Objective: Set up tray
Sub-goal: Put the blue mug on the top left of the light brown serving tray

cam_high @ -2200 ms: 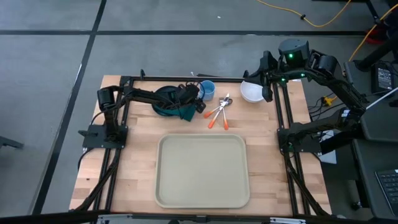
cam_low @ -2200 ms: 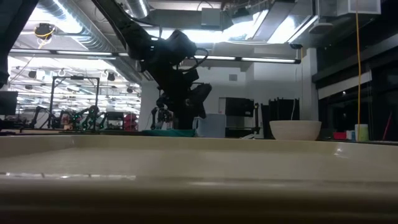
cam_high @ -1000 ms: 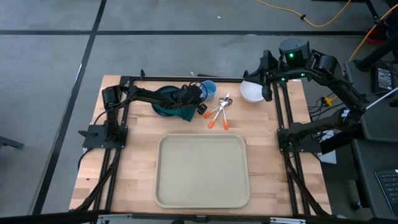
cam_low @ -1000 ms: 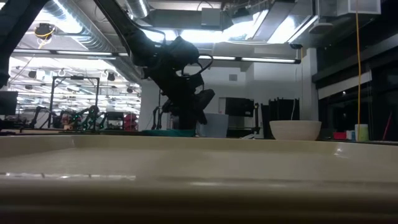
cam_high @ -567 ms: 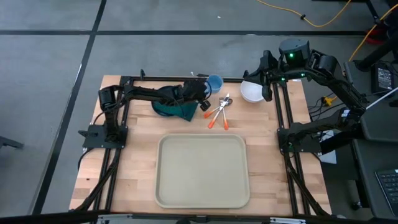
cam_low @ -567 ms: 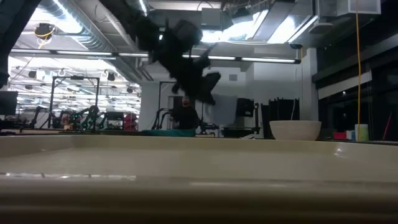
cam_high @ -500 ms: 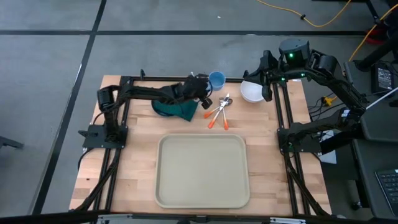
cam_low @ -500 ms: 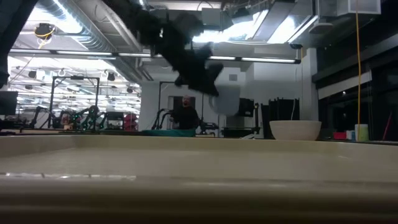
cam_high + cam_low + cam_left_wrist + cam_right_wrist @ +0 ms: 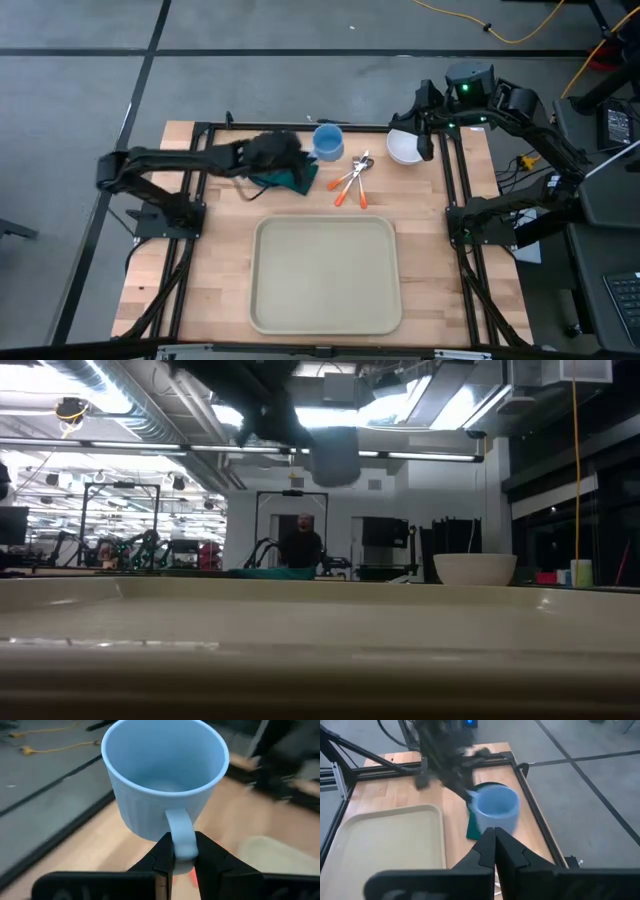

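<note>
Tray (image 9: 325, 275) sits at the near middle of the table (image 9: 225, 260), bare, unmoved since the earlier frames. Left gripper (image 9: 183, 857) is clamped on the handle of the light blue mug (image 9: 327, 141). The mug, earlier standing at the far edge beside the dark plate, is now lifted clear of the table, high in the low view (image 9: 334, 455). It hangs over the far edge, just beside the green napkin (image 9: 292, 178); the plate itself is probably hidden under the arm. Orange-handled cutlery (image 9: 350, 182) and the white bowl (image 9: 405, 148) are unchanged. Right gripper (image 9: 494, 837), fingers together, waits over the far right corner.
</note>
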Motion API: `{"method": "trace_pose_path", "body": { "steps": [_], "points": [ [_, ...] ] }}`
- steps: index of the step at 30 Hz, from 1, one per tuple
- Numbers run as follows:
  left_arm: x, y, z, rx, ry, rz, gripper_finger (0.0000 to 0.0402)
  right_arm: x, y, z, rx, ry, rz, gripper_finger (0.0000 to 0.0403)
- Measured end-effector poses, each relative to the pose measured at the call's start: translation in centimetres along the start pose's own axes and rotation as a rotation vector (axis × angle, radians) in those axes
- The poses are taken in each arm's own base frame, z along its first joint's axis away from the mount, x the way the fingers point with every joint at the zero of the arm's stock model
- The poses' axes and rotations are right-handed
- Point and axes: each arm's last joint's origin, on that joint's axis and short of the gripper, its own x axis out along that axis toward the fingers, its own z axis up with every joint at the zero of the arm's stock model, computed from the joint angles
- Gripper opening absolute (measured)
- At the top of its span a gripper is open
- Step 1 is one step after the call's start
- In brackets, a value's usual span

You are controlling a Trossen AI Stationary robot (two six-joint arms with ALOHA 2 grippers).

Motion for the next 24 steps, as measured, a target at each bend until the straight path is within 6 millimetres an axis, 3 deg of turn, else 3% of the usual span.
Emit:
{"method": "trace_pose_path", "body": {
  "steps": [4,13,19,24],
  "points": [
    [-3.5,-2.2,-1.8,-0.029,-0.011,-0.12,0.0039,0.9,-0.3,0.1,0.006,0.016,0.002,0.0005],
    [-9.4,-5.1,-6.9,0.167,0.278,-0.211,0.0039,3.4,-1.0,0.5,0.067,0.031,0.004,0.0005],
    [-10.7,-5.8,-9.4,0.339,0.402,-0.269,0.0039,4.8,-1.4,0.6,0.091,0.039,0.005,0.0005],
    [-10.7,-5.0,-13.1,0.379,0.488,-0.35,0.0039,5.5,-1.6,0.7,0.1,0.033,0.017,0.0005]
  ]
}}
